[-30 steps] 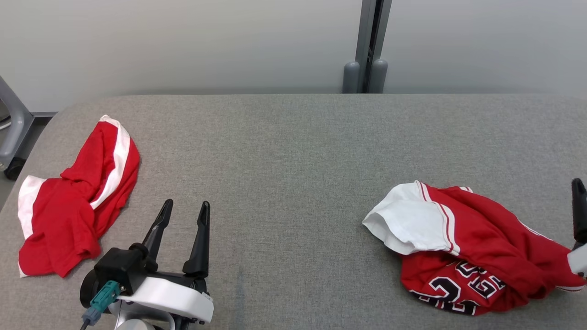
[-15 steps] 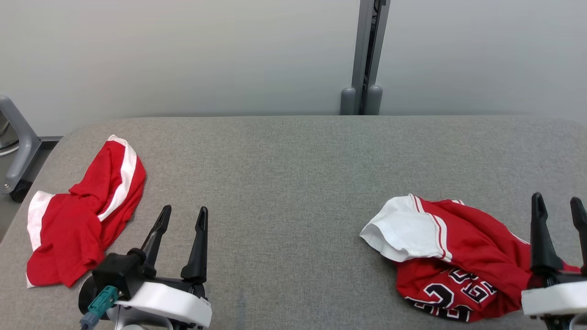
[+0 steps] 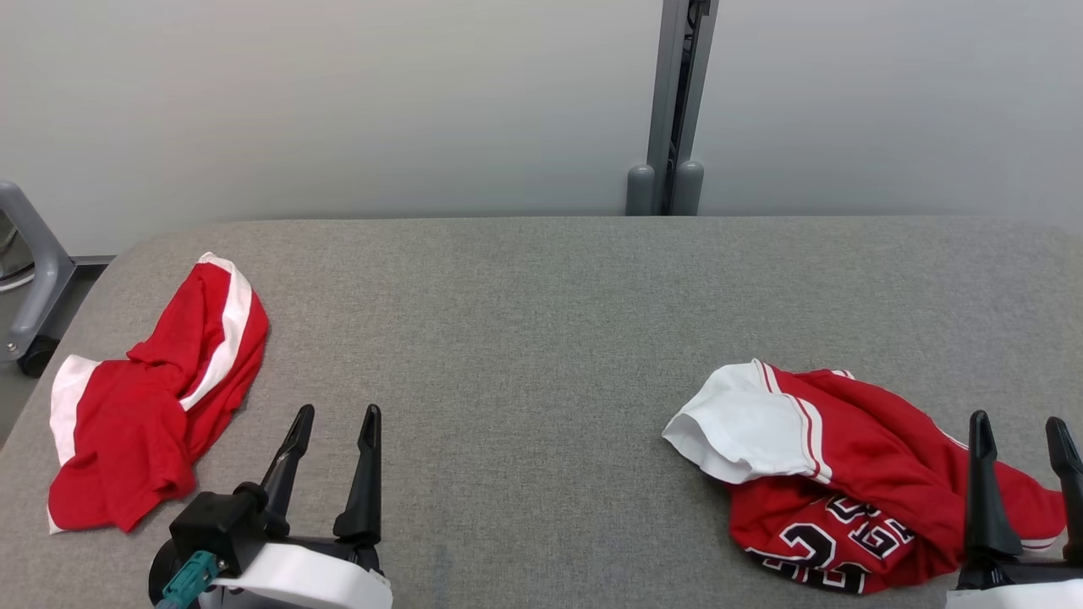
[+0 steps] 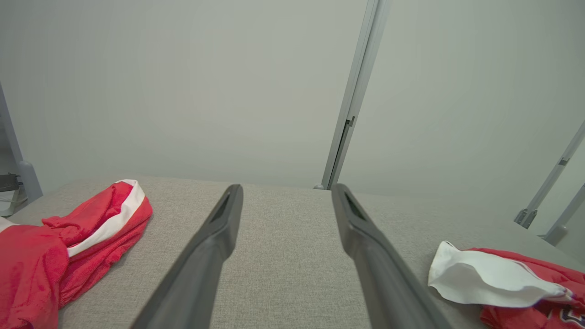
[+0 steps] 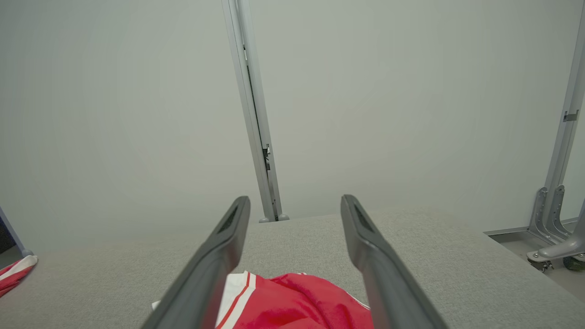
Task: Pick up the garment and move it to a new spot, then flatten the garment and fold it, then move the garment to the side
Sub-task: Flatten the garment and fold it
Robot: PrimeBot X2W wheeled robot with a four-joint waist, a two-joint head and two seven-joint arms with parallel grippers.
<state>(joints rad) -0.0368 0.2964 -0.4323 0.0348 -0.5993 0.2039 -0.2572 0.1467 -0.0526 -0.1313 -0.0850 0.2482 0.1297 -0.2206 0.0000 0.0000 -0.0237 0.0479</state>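
Two crumpled garments lie on the grey fabric table (image 3: 541, 321). A red garment with white bands (image 3: 135, 406) (image 4: 32, 260) sits at the left. At the right is a red jersey with a white sleeve and black numerals (image 3: 863, 457) (image 4: 489, 274) (image 5: 297, 304). My left gripper (image 3: 338, 412) (image 4: 286, 188) is open and empty near the front edge, just right of the left garment and apart from it. My right gripper (image 3: 1017, 420) (image 5: 295, 199) is open over the jersey's right end, with nothing between its fingers.
A grey vertical post (image 3: 668, 110) stands against the pale wall behind the table. A grey frame with a caster (image 3: 30, 288) stands off the table's left corner. Metal frame legs (image 5: 553, 228) stand beyond the right edge. Bare table lies between the two garments.
The head camera has tilted, shifting the whole picture. My right gripper has come in from the right edge to the lower right, both fingers now showing. The garments lie as before.
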